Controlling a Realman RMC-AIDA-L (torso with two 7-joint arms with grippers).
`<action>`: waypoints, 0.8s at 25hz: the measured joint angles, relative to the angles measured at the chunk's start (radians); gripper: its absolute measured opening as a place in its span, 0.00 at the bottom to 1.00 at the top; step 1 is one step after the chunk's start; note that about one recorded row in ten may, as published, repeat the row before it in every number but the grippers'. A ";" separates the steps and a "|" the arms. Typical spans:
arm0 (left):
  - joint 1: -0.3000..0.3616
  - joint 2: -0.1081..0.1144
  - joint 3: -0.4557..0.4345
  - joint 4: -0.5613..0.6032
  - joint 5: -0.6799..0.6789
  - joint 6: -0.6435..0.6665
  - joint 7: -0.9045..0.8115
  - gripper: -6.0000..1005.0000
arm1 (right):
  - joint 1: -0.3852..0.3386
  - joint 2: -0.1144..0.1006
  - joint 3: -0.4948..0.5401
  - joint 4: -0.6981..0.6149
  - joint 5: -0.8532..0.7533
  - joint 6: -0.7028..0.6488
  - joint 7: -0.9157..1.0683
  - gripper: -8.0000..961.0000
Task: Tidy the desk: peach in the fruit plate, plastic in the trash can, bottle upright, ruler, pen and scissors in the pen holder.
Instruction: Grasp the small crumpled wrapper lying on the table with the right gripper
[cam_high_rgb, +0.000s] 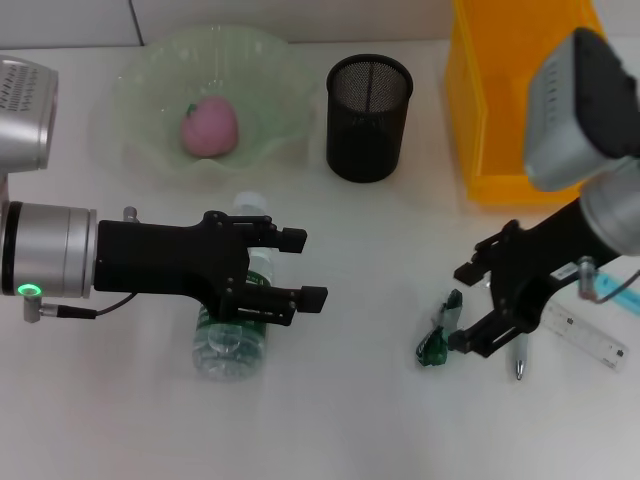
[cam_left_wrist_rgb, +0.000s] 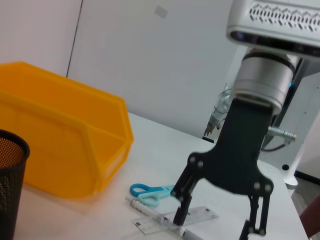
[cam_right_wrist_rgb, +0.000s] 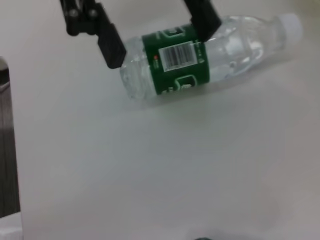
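Looking down from the head camera, I see two steps in hand at once; my left gripper (cam_high_rgb: 288, 268) hangs over the bottle (cam_high_rgb: 237, 325), which lies on its side on the desk (cam_high_rgb: 350, 420) with its white cap toward the fruit plate (cam_high_rgb: 150, 90), and the fingers stand apart, both over the bottle's body, clamped on nothing; my right gripper (cam_high_rgb: 468, 305) sits low beside the plastic (cam_high_rgb: 440, 338), fingers spread and empty, the scrap just off their tips; the peach (cam_high_rgb: 209, 127) already rests in the plate, the pen holder (cam_high_rgb: 369, 116) stands with nothing showing inside, and the trash can (cam_high_rgb: 510, 100) is behind the right arm; the pen (cam_high_rgb: 521, 355), ruler (cam_high_rgb: 590, 335) and scissors (cam_high_rgb: 615, 290) lie together by that arm, untouched. From the left wrist camera the right gripper shows open above the ruler and pen, with the blue scissors just beyond them and the yellow bin farther off. From the right wrist camera the bottle lies flat, the left fingers (cam_right_wrist_rgb: 107, 42) open above it near the green label without pinching. I judge the next move calls for lowering and closing on the bottle squarely, since a round body may roll, and for a fine pinch on the small scrap.
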 joint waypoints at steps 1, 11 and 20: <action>0.000 0.000 -0.001 -0.001 0.000 0.000 0.000 0.81 | 0.008 0.001 -0.026 0.018 0.000 0.019 0.000 0.77; -0.004 0.001 -0.003 -0.014 0.001 0.000 -0.001 0.81 | 0.072 0.000 -0.062 0.167 0.000 0.073 0.000 0.72; -0.011 0.002 -0.002 -0.026 0.002 -0.005 0.004 0.81 | 0.082 0.001 -0.070 0.202 -0.007 0.092 0.000 0.45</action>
